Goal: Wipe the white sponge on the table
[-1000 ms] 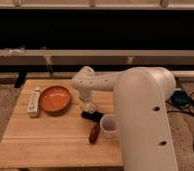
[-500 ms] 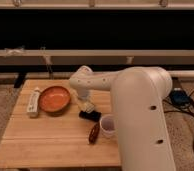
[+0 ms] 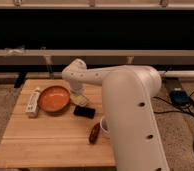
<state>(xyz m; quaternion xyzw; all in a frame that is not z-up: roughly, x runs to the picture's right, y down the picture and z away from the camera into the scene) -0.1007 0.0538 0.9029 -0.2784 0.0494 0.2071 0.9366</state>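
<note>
On the table (image 3: 40,142), a long white bar-shaped object (image 3: 33,102) is seen at the left, touching an orange bowl (image 3: 53,98). Just right of the bowl, the claw (image 3: 78,94) is lowered over the white sponge (image 3: 81,100); whether it is spread or pinching cannot be told. A black block (image 3: 84,111) lies beside the sponge, with a reddish-brown item (image 3: 94,132) and a white cup (image 3: 103,125) farther right.

The arm (image 3: 135,115) is looking smooth creamy-white all over; near segment is showing as a fat rounded cylinder with small dark dots running down its side; slimmer tube is ending in a rounded knuckle at far left; the gripper (image 3: 80,96) is sitting just under that knuckle, low over the table (image 3: 50,135).
</note>
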